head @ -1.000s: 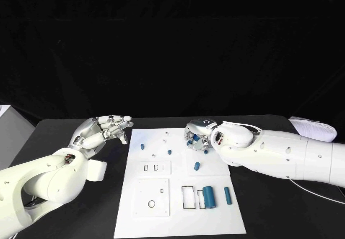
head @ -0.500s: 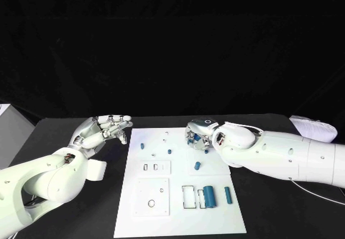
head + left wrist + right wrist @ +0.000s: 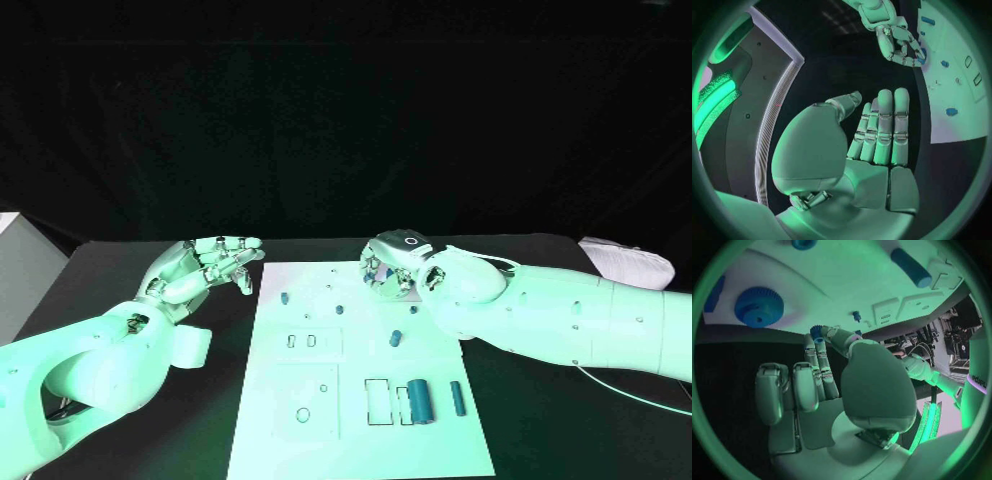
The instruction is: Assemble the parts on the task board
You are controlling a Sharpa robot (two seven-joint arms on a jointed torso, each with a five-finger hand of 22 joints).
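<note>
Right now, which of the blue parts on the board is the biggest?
The thick blue cylinder lying at the near right of the task board, between the rectangular slot and a much thinner blue rod.

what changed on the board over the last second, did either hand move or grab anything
Little changed. The right hand edged slightly toward the far end of the task board, still pinching a small blue part. The left hand stayed raised and holding nothing beside the board. The loose blue parts kept their places.

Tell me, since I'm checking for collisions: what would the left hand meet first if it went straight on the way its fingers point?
Probably the right hand, which lies ahead of the left hand beyond bare black table; depth is unclear.
</note>
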